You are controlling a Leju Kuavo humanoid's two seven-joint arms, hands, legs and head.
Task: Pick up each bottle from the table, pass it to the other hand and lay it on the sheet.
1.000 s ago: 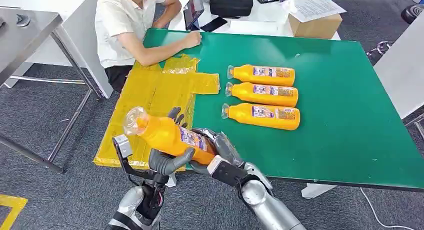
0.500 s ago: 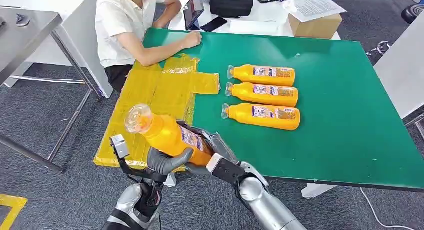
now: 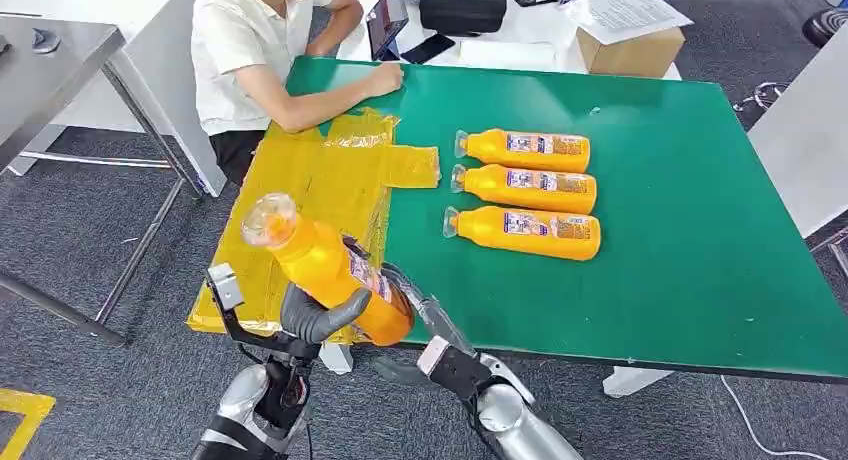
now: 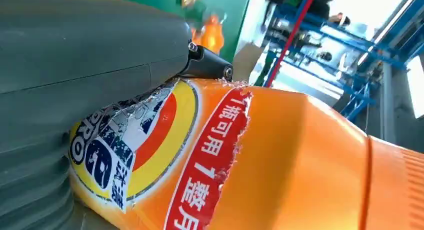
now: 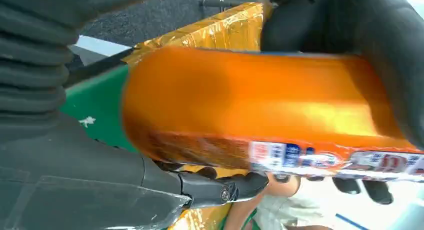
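- Left hand [image 3: 318, 315]: fingers wrapped round the body of the held bottle [image 3: 325, 270], gripping it; thick grey thumb across the front of the bottle.
- Held bottle: orange, tilted, clear cap end up and away from the left hand, base down toward the right hand. Label torn, seen close in left wrist view [image 4: 150, 145].
- Right hand [image 3: 415, 305]: right at the bottle's base end, just beside the left hand. Right wrist view has its thumb under the bottle [image 5: 260, 110] and dark fingers [image 5: 350, 40] curled over it, so it looks to be gripping too, tho contact isn't fully clear in head view.
- Both hands w/ bottle sit at the near edge of the table [image 3: 680, 280], over the near corner of the sheet [image 3: 300, 190].
- Sheet: yellow, crinkled, lies beyond the left hand, partly overhanging the table's side.
- Three more bottles [image 3: 523, 188] lie in a row on the green top, well apart from both hands, farther out on the right hand's side, caps pointing toward the sheet.
- Person [image 3: 260, 50] in white shirt sits at the far corner, forearm resting on the table past the sheet.
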